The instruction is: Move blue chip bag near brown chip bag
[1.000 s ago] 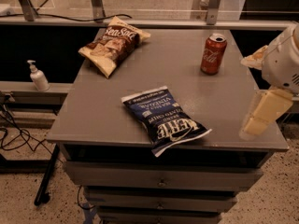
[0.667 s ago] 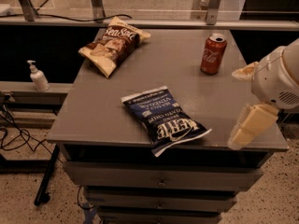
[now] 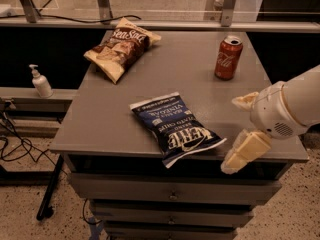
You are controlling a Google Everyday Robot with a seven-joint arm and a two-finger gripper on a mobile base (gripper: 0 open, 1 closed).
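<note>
the tool is farther left and lower than before, now at the front right edge of the tabletop, fingers spread, holding nothing. the blue chip bag lies flat at the front edge, near the tool. the brown chip bag lies back left, well apart.

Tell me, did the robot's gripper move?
Yes. The gripper slid left toward the table's front edge, away from the red can and closer to the blue chip bag.
</note>
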